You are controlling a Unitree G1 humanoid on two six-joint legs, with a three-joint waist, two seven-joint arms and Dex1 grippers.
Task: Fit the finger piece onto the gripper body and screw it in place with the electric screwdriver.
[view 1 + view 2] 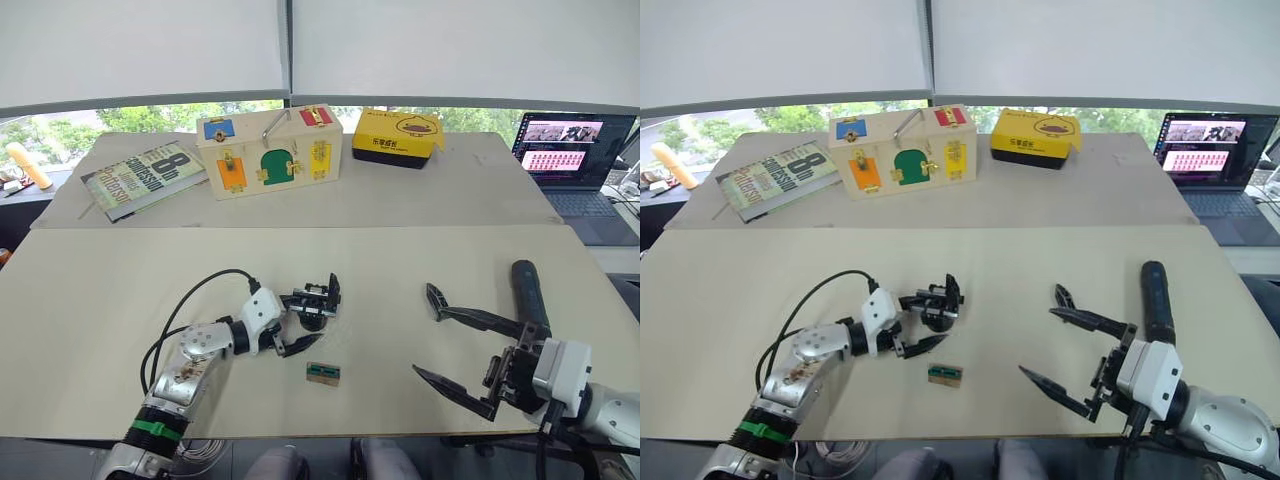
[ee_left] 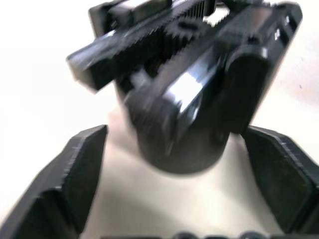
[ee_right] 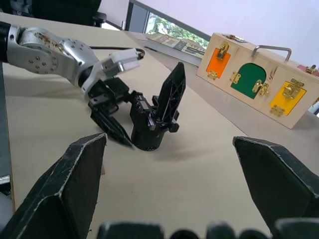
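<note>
The gripper body [image 1: 317, 304] is a chunky black block standing on the near table, and one black pointed finger [image 3: 171, 93] rises from it. A loose finger piece lies on the table near the tip of my right gripper's upper finger. My left gripper [image 1: 304, 322] is open and straddles the body. In the left wrist view its fingers [image 2: 65, 184] flank the body [image 2: 199, 99] with gaps on both sides. My right gripper [image 1: 428, 336] is open over bare table, well to the right of the body. The electric screwdriver [image 1: 527, 291] lies flat just beyond the right gripper's housing.
A small green-and-tan block [image 1: 322, 373] lies just in front of the left gripper. On the far table stand a wooden latch box [image 1: 268, 150], a yellow box [image 1: 398, 135] and a book [image 1: 145, 178]. A laptop [image 1: 575, 160] sits at the far right.
</note>
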